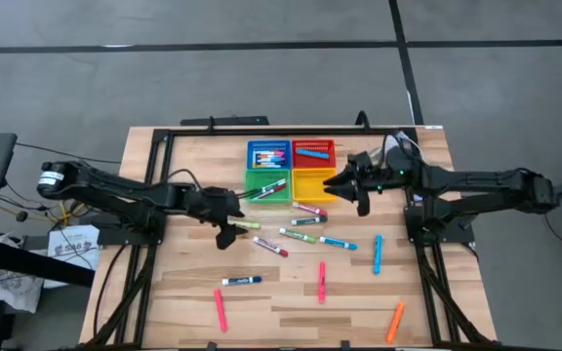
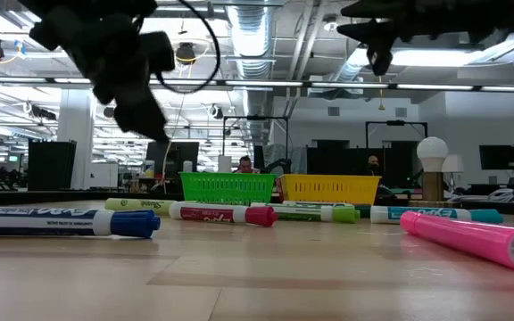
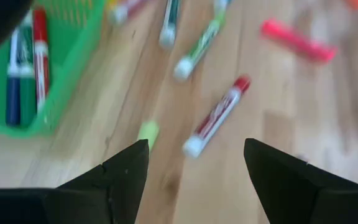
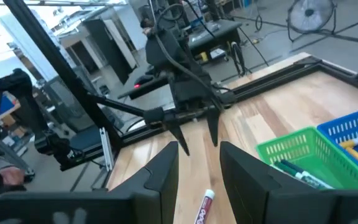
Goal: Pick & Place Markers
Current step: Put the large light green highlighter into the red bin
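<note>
Blue-capped marker (image 2: 61, 221) lay nearest on tabletop (image 2: 257, 285), pink marker (image 2: 471, 239) opposite it. Red-capped marker (image 2: 221, 213) and green-capped marker (image 2: 315, 213) lay farther back, ahead of green basket (image 2: 227, 188) and yellow basket (image 2: 330, 189) (side by side). Left tool (image 2: 119, 67) hung above tabletop; right tool (image 2: 380, 40) hung higher.

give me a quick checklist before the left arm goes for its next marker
1. Left tool open, nothing between its fingers: ok
2. Red-capped marker lying free ahead of it: ok
3. Green basket close beside the left tool, possible snag: cannot tell
4. Right tool up over the yellow basket, away from the left arm: ok
5. Right tool holding nothing: ok
</note>
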Available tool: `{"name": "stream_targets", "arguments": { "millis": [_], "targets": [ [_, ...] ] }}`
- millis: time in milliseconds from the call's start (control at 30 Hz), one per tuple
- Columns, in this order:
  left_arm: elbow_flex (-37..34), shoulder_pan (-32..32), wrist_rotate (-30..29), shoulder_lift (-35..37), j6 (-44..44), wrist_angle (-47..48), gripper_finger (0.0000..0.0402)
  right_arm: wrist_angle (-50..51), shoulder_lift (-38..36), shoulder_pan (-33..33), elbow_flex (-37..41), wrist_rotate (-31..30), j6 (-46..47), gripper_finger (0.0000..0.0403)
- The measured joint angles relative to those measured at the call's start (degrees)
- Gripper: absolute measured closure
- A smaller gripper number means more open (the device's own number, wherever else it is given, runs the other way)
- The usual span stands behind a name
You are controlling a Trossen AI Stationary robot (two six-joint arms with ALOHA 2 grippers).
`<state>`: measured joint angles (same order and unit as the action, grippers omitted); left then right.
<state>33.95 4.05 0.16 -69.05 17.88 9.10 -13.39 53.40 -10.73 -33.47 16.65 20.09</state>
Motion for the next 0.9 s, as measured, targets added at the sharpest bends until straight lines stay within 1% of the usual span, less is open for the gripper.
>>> {"name": "stream_targets", "arguments": {
  "millis": [167, 300, 433, 567, 700, 800, 900],
  "targets": [
    [0.0, -0.3, 0.1, -4.7, -3.0, 3.4, 0.0138, -4.0, -1.0, 3.5, 4.2, -4.6, 1.4, 0.0294],
    [0.0, -1.3, 0.1, -8.1, -4.3, 4.2, 0.0138, -6.6, -1.0, 5.5, 6.4, -7.3, 2.5, 0.0294],
    [0.0, -2.8, 0.1, -11.0, -4.6, 4.2, 0.0138, -7.0, -0.9, 7.3, 7.0, -9.6, 3.5, 0.0294],
    [0.0, -3.4, 0.1, -13.7, -7.2, 4.2, 0.0138, -7.0, -0.9, 8.7, 7.0, -11.1, 3.5, 0.0294],
    [0.1, -3.4, -1.5, -16.7, -7.8, 4.4, 0.0139, -6.9, -0.9, 9.9, 7.0, -12.5, 3.5, 0.0294],
    [0.3, -3.3, -2.9, -18.5, -7.8, 4.0, 0.0148, -6.9, -0.9, 11.0, 7.0, -13.6, 3.5, 0.0294],
    [0.3, -3.3, -3.6, -19.2, -7.8, 4.1, 0.0169, -6.9, -0.9, 11.9, 7.0, -13.9, 3.5, 0.0294]
  ]
}}
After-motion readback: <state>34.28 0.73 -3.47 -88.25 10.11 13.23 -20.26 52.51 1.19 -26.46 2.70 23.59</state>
